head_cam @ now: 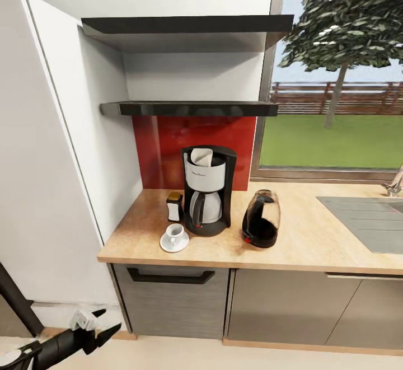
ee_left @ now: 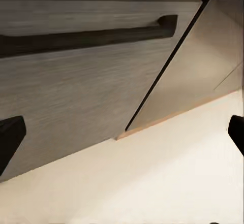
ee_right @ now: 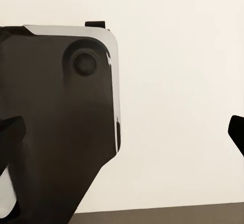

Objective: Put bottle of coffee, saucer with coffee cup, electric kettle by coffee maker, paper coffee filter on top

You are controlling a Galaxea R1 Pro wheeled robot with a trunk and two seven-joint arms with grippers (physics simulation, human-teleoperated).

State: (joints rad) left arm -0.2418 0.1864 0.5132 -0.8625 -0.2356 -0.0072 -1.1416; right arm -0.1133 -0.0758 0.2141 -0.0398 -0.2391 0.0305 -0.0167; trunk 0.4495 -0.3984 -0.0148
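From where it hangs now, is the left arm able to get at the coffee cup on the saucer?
Probably not yet. The left gripper hangs low by the floor, below the kitchen countertop, facing the drawer front. The coffee cup itself stands unobstructed near the counter's front edge, so raising the arm should do.

Table (head_cam: 313, 247): coffee maker (head_cam: 207, 191) upright, paper coffee filter (head_cam: 202, 158) on top; bottle of coffee (head_cam: 175, 206) beside; coffee cup (head_cam: 176, 232) on saucer (head_cam: 173, 242); electric kettle (head_cam: 261, 219) alongside.
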